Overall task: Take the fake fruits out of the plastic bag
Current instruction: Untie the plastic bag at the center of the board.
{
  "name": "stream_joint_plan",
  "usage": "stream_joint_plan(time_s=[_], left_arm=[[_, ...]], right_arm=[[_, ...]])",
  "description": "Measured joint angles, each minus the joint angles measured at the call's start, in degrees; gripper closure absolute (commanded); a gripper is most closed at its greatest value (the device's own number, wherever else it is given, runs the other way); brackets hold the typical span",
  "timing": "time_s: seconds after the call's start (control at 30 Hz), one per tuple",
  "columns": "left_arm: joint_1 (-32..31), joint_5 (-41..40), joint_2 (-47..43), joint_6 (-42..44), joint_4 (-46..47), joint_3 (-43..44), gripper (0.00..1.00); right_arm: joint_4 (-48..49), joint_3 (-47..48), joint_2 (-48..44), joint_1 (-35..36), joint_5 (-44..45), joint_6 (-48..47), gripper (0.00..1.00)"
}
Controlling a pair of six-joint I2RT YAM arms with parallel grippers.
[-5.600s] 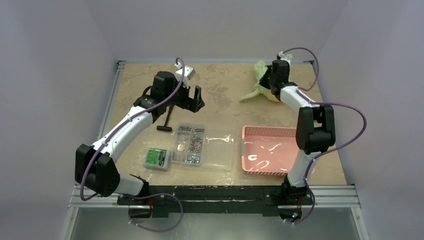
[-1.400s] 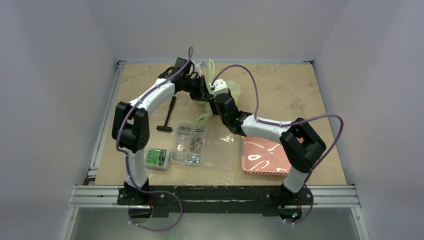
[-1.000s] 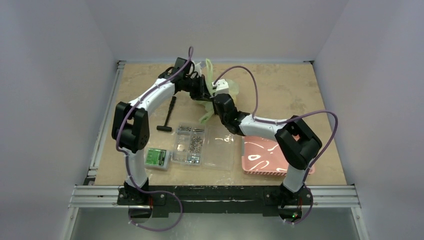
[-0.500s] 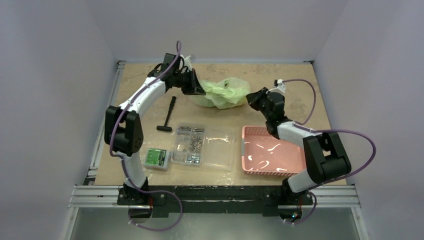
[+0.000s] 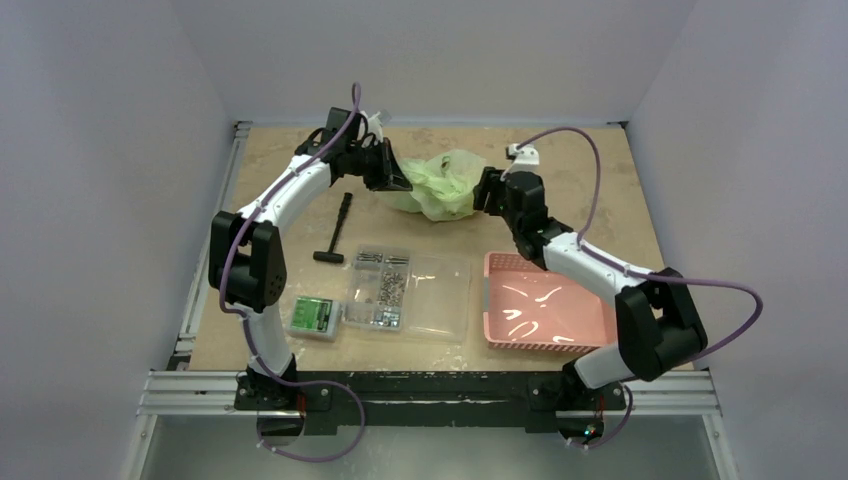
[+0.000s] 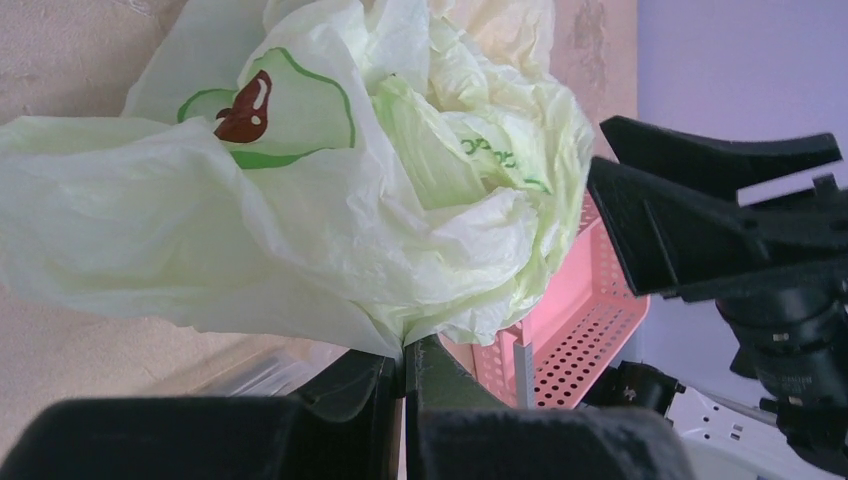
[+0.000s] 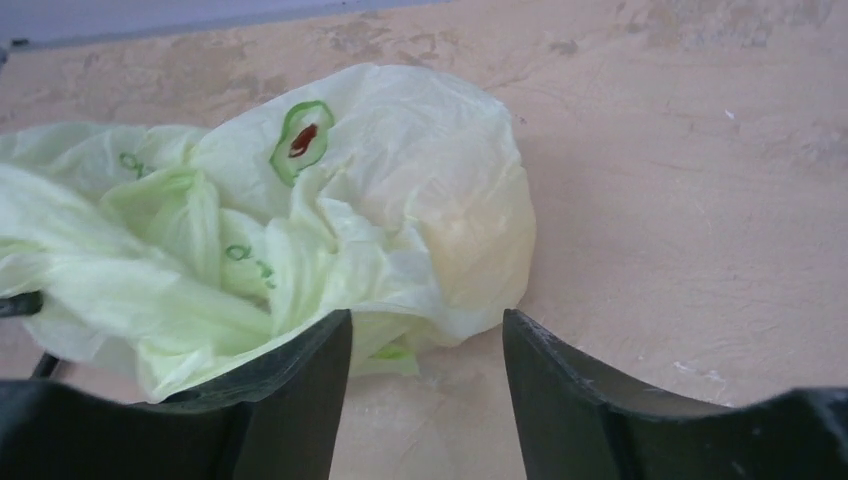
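Note:
The pale yellow-green plastic bag (image 5: 440, 185) lies crumpled at the back middle of the table. My left gripper (image 5: 392, 178) is shut on the bag's left edge; in the left wrist view the film (image 6: 330, 180) is pinched between the jaws (image 6: 404, 355). My right gripper (image 5: 483, 192) is at the bag's right end, open. In the right wrist view the bag (image 7: 330, 220) fills the area ahead of the gripper (image 7: 425, 340), and its lower edge rests by the left finger (image 7: 290, 390). A yellowish bulge (image 7: 480, 230) shows through the film. The fake fruits are otherwise hidden inside.
A pink basket (image 5: 545, 300) stands at the front right, under the right arm. A clear compartmented box (image 5: 408, 292) and a small green box (image 5: 314, 317) sit front centre. A black T-shaped tool (image 5: 335, 228) lies left of the bag.
My right gripper has moved left to the bag's right end and its jaws have opened. The left gripper has closed on the bag's left edge.

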Motion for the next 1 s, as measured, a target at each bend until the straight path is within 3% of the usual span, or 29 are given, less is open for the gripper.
stream_joint_plan(time_s=[0.07,0.2,0.5,0.67,0.8,0.93,1.0], left_arm=[[0.0,0.2,0.0,-0.2,0.2,0.0,1.00],[0.0,0.3,0.0,-0.3,0.5,0.0,1.00],[0.0,0.3,0.0,-0.3,0.5,0.0,1.00],[0.0,0.5,0.0,-0.3,0.5,0.0,1.00],[0.0,0.6,0.0,-0.3,0.7,0.0,1.00],[0.0,0.6,0.0,-0.3,0.8,0.0,1.00],[0.0,0.6,0.0,-0.3,0.8,0.0,1.00]], right_arm=[[-2.3,1.5,-1.1,4.6,5.8,-5.4,0.30],[-3.3,3.8,-1.7,12.0,12.7,-14.9,0.28],[-2.6,5.9,1.6,24.5,18.9,-34.2,0.33],[-0.2,7.3,9.6,31.1,30.2,-40.0,0.36],[6.1,7.4,16.7,31.5,43.5,-45.3,0.58],[10.7,7.4,18.4,31.1,50.2,-48.3,1.00],[11.9,7.3,17.1,31.1,50.6,-47.8,1.00]])
